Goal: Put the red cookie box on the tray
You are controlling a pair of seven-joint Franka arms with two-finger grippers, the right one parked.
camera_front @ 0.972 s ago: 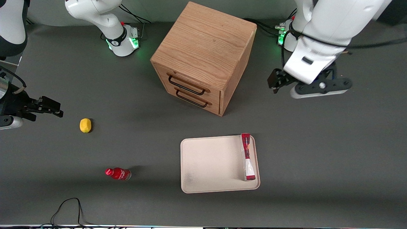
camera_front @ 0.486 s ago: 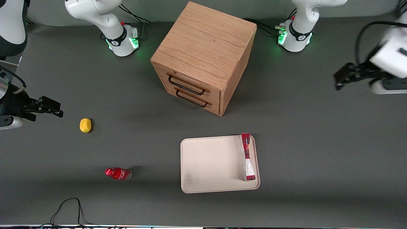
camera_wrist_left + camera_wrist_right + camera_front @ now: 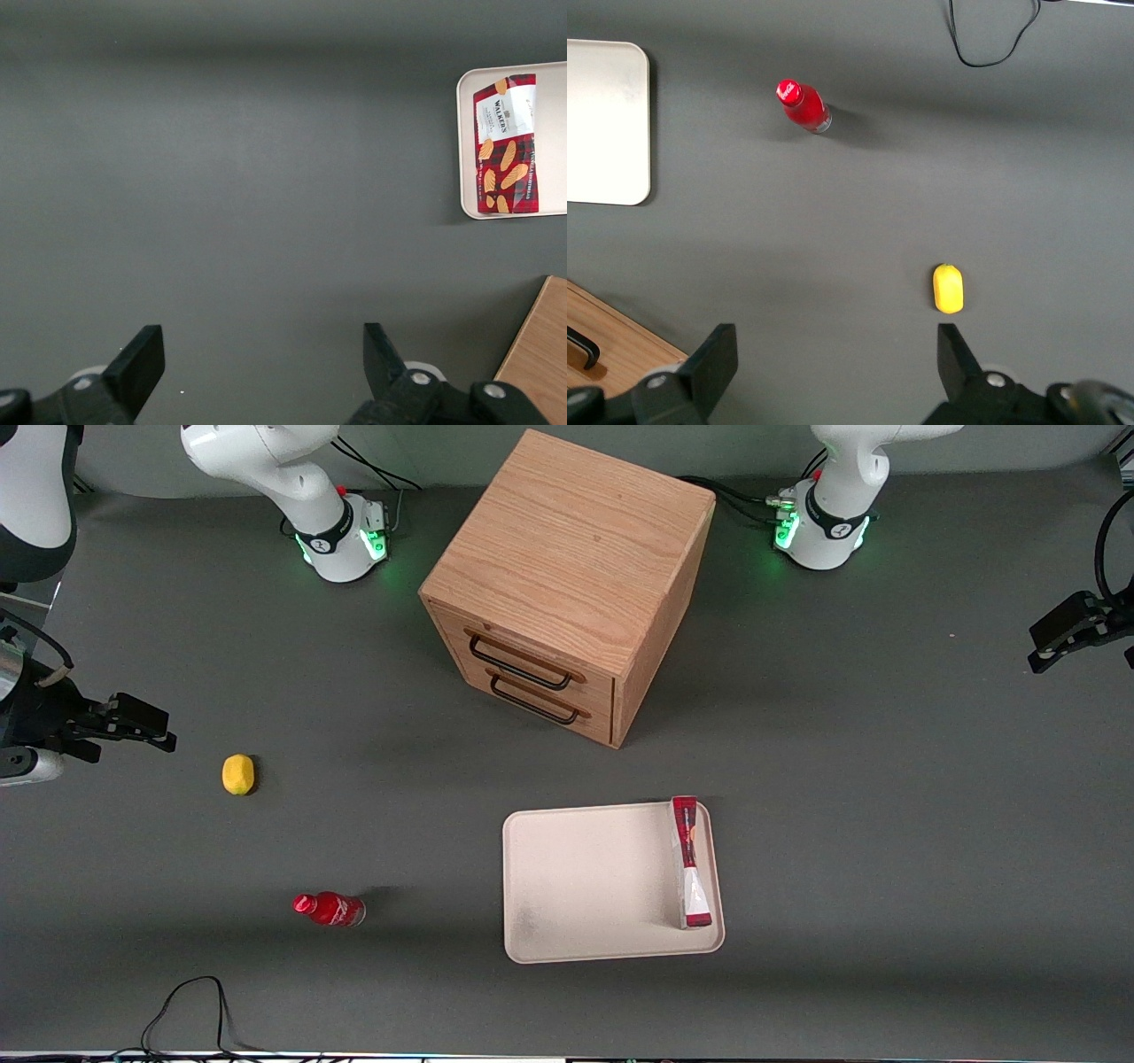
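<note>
White arm, green-lit base (image 3: pixel 819 531), black cables; black gripper (image 3: pixel 261 376) toward working end, silver screws, fingers spread.

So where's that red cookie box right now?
The red cookie box lies on the tray, along its edge toward the working arm's end; the open gripper is far off, empty.

light: even, overhead, no glare
shadows: soft beside wooden two-drawer cabinet (image 3: pixel 567 584)
focus: sharp
gripper (image 3: pixel 1063 636): table's edge, working arm's end
</note>
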